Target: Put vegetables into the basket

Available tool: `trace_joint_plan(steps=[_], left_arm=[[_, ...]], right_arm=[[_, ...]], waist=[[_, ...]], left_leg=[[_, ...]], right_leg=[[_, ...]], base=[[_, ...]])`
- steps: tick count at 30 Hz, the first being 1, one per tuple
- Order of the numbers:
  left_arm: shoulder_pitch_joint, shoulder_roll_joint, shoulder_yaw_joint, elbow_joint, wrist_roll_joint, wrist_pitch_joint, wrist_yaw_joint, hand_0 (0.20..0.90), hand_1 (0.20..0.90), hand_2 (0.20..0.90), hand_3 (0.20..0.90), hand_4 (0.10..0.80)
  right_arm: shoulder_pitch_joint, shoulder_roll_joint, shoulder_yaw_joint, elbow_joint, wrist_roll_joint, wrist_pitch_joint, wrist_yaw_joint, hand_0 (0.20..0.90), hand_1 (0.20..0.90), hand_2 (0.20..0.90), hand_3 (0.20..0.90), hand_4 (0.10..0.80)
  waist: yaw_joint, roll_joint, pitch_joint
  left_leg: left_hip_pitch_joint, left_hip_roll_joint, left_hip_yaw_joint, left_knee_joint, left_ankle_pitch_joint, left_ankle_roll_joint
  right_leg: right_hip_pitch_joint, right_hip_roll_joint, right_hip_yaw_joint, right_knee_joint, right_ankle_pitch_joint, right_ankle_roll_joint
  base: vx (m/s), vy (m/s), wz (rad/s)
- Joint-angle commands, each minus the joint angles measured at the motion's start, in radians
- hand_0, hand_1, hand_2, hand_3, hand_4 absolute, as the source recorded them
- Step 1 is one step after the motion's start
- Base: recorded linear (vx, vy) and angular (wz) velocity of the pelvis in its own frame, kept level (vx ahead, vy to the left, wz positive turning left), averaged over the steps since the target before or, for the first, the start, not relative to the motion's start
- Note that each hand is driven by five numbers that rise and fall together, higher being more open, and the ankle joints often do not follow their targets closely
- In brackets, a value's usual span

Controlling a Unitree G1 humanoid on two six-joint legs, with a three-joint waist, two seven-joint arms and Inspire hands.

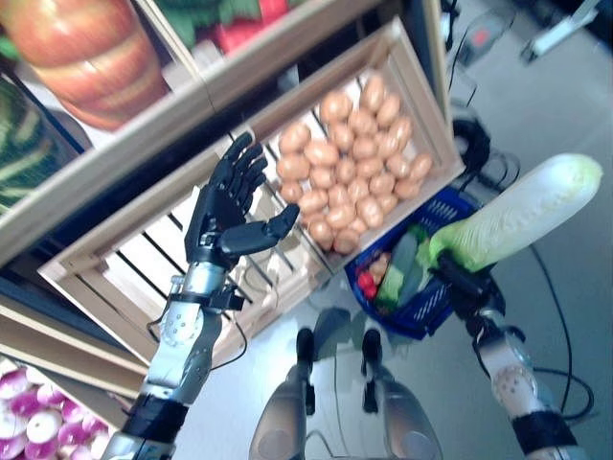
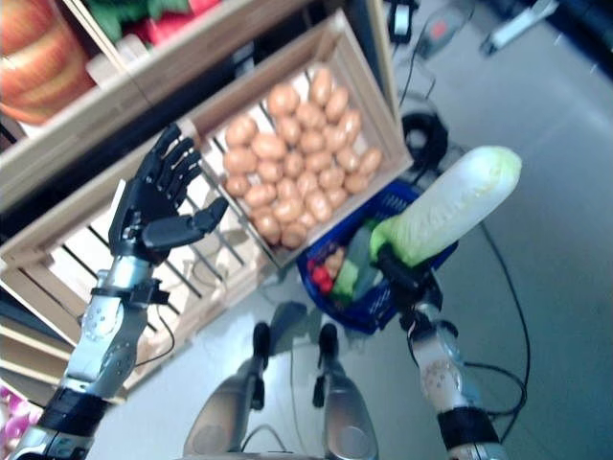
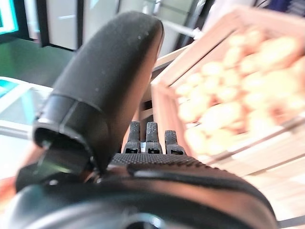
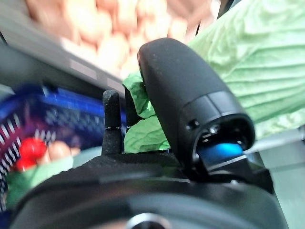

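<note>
My right hand [image 1: 458, 276] is shut on a long pale green Chinese cabbage [image 1: 525, 211] and holds it by its leafy end above the right rim of the blue basket [image 1: 433, 309]. The cabbage's white end points up and to the right. It also shows in the right wrist view [image 4: 238, 62] behind my thumb [image 4: 190, 100]. The basket stands on the floor and holds green vegetables [image 1: 402, 264], small red ones [image 1: 367, 284] and a brownish one. My left hand [image 1: 228, 206] is open and empty, raised in front of the wooden crate [image 1: 287, 240] beside the potatoes [image 1: 350, 158].
The wooden stand [image 1: 144, 144] with slanted crates and shelves fills the left and top. Grey floor [image 1: 575, 105] lies to the right, with dark cables [image 1: 484, 153] behind the basket.
</note>
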Motion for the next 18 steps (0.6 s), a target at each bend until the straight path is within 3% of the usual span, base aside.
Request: trace_joint_plan(steps=[1, 4, 9, 16, 18], left_arm=[[-0.091, -0.016, 0.011, -0.072, -0.040, -0.142, -0.020, 0.900, 0.900, 0.900, 0.900, 0.800], [-0.150, -0.052, -0.039, -0.060, -0.037, -0.143, -0.031, 0.900, 0.900, 0.900, 0.900, 0.800], [-0.254, -0.082, -0.105, -0.039, -0.035, -0.161, -0.055, 0.900, 0.900, 0.900, 0.900, 0.800], [-0.355, -0.122, -0.154, -0.036, -0.047, -0.172, -0.054, 0.900, 0.900, 0.900, 0.900, 0.800], [-0.378, -0.125, -0.161, -0.028, -0.051, -0.172, -0.058, 0.900, 0.900, 0.900, 0.900, 0.800]], right_arm=[[-0.065, -0.021, -0.053, -0.074, 0.059, -0.144, -0.062, 0.300, 0.300, 0.300, 0.300, 0.400], [-0.169, -0.030, -0.046, -0.001, 0.081, -0.164, -0.158, 0.300, 0.300, 0.300, 0.300, 0.400], [-0.331, -0.052, -0.032, 0.159, 0.169, -0.154, -0.266, 0.300, 0.300, 0.300, 0.300, 0.400], [-0.499, -0.070, -0.009, 0.344, 0.338, -0.082, -0.223, 0.300, 0.300, 0.300, 0.300, 0.400], [-0.525, -0.062, 0.006, 0.357, 0.394, -0.022, -0.194, 0.300, 0.300, 0.300, 0.300, 0.400]], waist=[[-0.001, -0.013, -0.015], [0.004, -0.020, 0.034], [0.019, -0.026, 0.063], [0.037, -0.017, 0.063], [0.038, -0.017, 0.063]], left_leg=[[-0.127, -0.014, -0.032, 0.097, -0.005, -0.048], [-0.226, -0.023, -0.045, 0.172, -0.019, -0.059], [-0.344, -0.033, -0.052, 0.221, -0.021, -0.050], [-0.445, -0.059, -0.077, 0.246, -0.014, -0.043], [-0.468, -0.066, -0.083, 0.255, -0.014, -0.043]], right_leg=[[-0.060, -0.021, -0.027, 0.100, -0.004, 0.013], [-0.141, -0.028, -0.034, 0.145, -0.006, 0.009], [-0.274, -0.039, -0.033, 0.193, 0.003, 0.003], [-0.383, -0.041, -0.031, 0.224, 0.019, 0.001], [-0.405, -0.039, -0.032, 0.228, 0.022, -0.001]], base=[[-0.150, -0.091, 0.04], [-0.127, -0.096, 0.11], [-0.083, -0.077, 0.11], [-0.018, -0.040, 0.09], [-0.009, -0.048, 0.03]])
